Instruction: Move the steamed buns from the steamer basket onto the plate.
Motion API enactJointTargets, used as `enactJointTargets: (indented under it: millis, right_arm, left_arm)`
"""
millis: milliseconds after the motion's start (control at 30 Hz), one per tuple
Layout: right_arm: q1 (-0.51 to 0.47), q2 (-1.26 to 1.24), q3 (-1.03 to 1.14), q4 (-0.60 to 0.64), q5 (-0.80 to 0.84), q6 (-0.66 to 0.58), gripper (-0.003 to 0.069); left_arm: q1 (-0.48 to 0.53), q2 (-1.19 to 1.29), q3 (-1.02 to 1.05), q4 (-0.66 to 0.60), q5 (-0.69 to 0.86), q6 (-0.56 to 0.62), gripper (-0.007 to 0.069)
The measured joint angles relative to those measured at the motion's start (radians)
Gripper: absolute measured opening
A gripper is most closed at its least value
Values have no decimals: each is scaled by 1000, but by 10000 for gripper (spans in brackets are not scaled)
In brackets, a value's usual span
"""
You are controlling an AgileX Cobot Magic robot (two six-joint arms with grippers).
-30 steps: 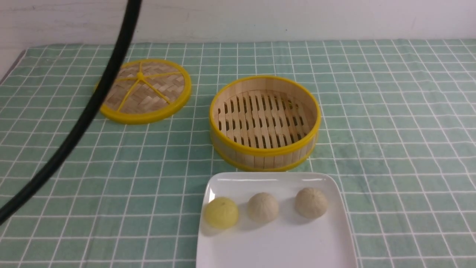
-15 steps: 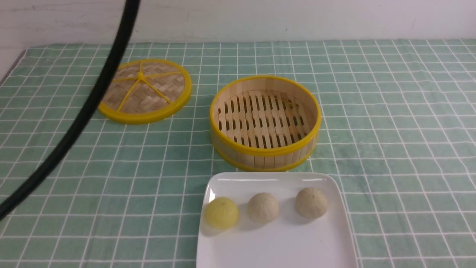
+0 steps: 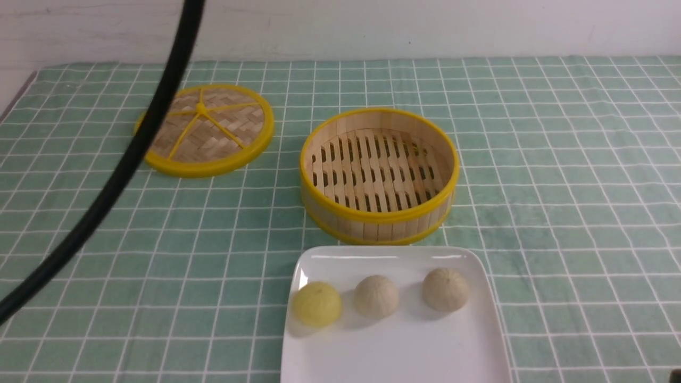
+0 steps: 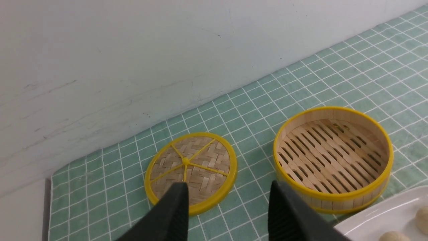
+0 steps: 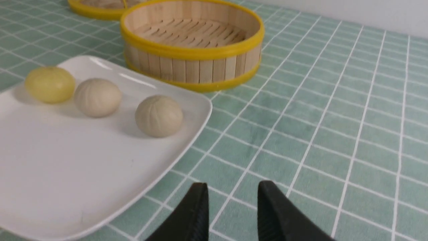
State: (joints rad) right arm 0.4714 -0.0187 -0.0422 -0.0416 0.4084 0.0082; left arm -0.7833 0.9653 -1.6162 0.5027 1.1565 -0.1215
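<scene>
On the near plate (image 3: pixel 393 351) all three steamed buns (image 3: pixel 376 296) sit, steamer basket (image 3: pixel 379 173) empty, left gripper (image 4: pixel 227 207) and right gripper (image 5: pixel 232 204) spread, holding nothing; transfer not yet begun, right gripper coming down.

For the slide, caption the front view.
Three buns on the plate, steamer basket empty, lid aside.

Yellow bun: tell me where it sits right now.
In the front view the yellow bun sits on the white plate, at the left end of a row of three, next to a beige bun and in front of the steamer basket.
</scene>
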Motion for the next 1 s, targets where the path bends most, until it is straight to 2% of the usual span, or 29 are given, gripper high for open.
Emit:
enactJointTargets:
  millis: [300,400,533,733,833,1000]
  right_arm:
    - [-17,0,17,32,73,-1,236]
    - [-95,0,22,62,72,-8,236]
    - [-261,0,33,112,61,-8,239]
    - [-469,0,34,115,57,-8,239]
    - [-531,0,39,116,44,-8,240]
    - [-555,0,50,120,1,-8,239]
  left_arm:
    - [0,0,0,0,34,-2,293]
    - [0,0,0,0,35,-4,278]
    - [0,0,0,0,35,-18,273]
    - [0,0,0,0,34,-23,270]
    - [0,0,0,0,34,-23,270]
    - [0,0,0,0,34,-24,270]
